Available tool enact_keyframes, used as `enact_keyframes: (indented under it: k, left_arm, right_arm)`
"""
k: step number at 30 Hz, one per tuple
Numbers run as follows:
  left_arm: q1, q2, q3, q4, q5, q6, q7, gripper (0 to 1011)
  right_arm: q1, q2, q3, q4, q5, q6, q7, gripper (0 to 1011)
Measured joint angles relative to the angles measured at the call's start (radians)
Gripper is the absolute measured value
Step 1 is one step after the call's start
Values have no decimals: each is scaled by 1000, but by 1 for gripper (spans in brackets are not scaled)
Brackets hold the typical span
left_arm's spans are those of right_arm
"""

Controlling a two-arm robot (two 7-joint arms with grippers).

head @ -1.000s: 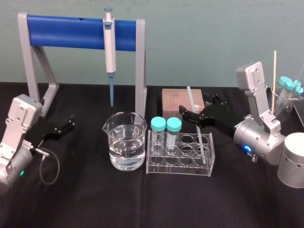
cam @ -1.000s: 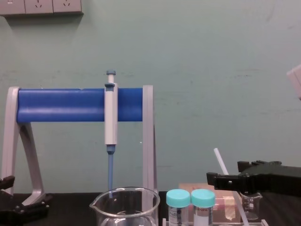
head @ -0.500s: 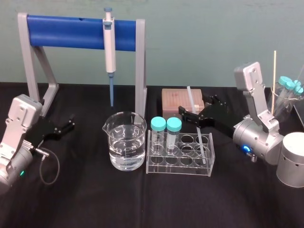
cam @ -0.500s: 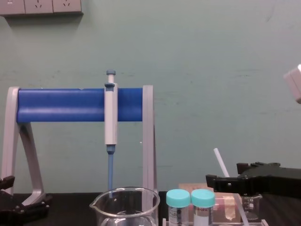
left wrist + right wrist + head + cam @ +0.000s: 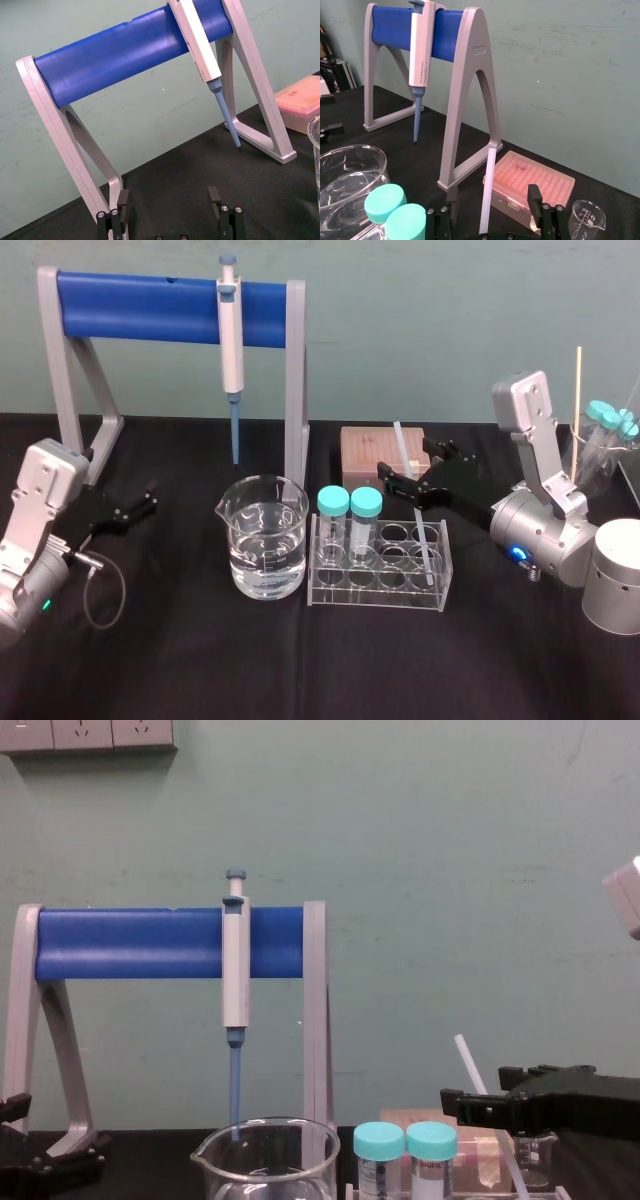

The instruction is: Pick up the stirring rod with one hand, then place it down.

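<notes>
As the rod (image 5: 488, 175) leans between the right gripper's (image 5: 493, 196) spread fingers (image 5: 534, 198), close squarely mid-shaft; left gripper (image 5: 148, 497), also spread, idles by the table's (image 5: 300, 665) left edge.

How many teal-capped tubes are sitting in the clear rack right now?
2. One tube stands at the rack's left end beside the water beaker, the other right next to it. More teal-capped tubes sit in a glass at the far right, outside the rack.

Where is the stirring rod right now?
Head view, right of centre: the stirring rod leans in the right end of the clear rack, in front of the pink box, straddled by the open right gripper.
</notes>
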Motion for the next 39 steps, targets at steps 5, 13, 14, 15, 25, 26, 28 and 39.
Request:
enact_keyframes:
  k: [5,13,14,15,25,26,28,39]
  left_arm:
    - [0,0,0,0,0,0,0,1000]
    - [0,0,0,0,0,0,0,1000]
    - [0,0,0,0,0,0,0,1000]
    - [0,0,0,0,0,0,0,1000]
    - [0,0,0,0,0,0,0,1000]
    - [0,0,0,0,0,0,0,1000]
    - [0,0,0,0,0,0,0,1001]
    - [0,0,0,0,0,0,0,1000]
  right_arm:
    - [0,0,0,0,2,0,0,788]
    - [0,0,0,0,3,0,1,539]
    - [0,0,0,0,4,0,1,488]
    - [0,0,0,0,4,0,1,488]
    - [0,0,0,0,4,1,1,149]
    - [0,0,0,0,5,1,1,138]
    - [0,0,0,0,5,1,1,78]
    - [0,0,0,0,5,1,1,73]
